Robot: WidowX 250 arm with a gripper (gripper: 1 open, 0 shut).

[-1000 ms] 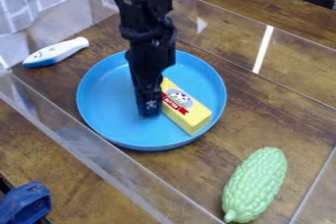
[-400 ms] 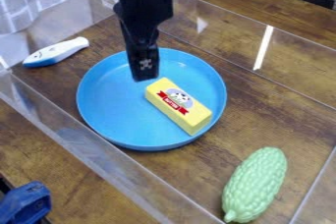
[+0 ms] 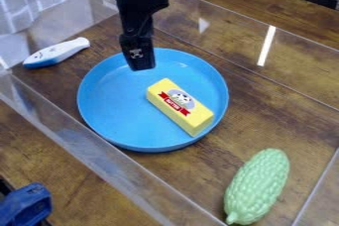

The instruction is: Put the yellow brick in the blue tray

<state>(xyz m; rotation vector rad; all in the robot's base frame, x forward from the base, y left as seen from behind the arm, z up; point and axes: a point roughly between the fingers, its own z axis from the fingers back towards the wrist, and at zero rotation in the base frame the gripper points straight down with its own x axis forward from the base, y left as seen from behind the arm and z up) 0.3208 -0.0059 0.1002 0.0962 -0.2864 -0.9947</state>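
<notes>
Since the earlier frame, the gripper [image 3: 137, 59] had lifted clear of the yellow brick [image 3: 180, 106], where a second before it stood right down at the brick's left end; the brick itself hadn't shifted. Jaws stood apart and carried nothing.

Brick lay flat inside the blue tray [image 3: 103, 121], label up, right of the tray's centre, long side running diagonally toward the near-right rim. Its near end sat close to that rim but still on the floor of the tray, as far as I could tell. Gripper hung above the tray's far-left part, well off the brick.

By my read the placement was done, so the risks were all about undoing it:
- a retreat path that dipped or swung right across the tray could clip the brick and shove it onto or over the near-right rim;
- a low exit over the far rim could catch the tray's lip and drag the whole tray;
- the white-and-blue object [image 3: 55, 52] left of the tray and the green gourd toy [image 3: 257, 187] to the tray's near right were both clear of it, only at risk from a wide sweep.
</notes>
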